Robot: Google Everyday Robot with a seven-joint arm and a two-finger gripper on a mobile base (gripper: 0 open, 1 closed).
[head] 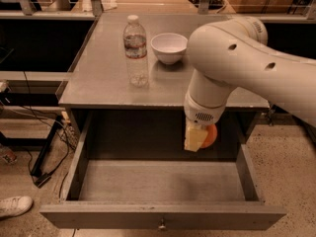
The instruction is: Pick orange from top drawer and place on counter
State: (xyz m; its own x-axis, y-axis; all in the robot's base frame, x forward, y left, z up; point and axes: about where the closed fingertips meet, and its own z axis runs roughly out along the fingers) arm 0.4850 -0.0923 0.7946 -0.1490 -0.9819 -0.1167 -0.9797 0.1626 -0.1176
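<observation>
One orange (211,136) is your target, and it looks pinched in the hand (200,143), peeking out on the right of the pale fingers (193,138). The hand hangs straight down from the white arm (232,53) over the rear of the open top drawer (158,181). The fruit is clear of the drawer floor and just below the front edge of the bench (98,83).

That downward pose makes sense, since a shallow drawer can only be entered from above. The narrow grip on the fruit's sides keeps a smooth round thing from rolling away.

You have the pick in hand, I judge, with the placing yet to come. Raise it above the bench lip before you swing inward, or the fruit may catch the edge. On the bench a water bottle (136,51) stands just beside a white bowl (169,47). The bottle is tall and would tip easily, so aim for the bare front strip.
</observation>
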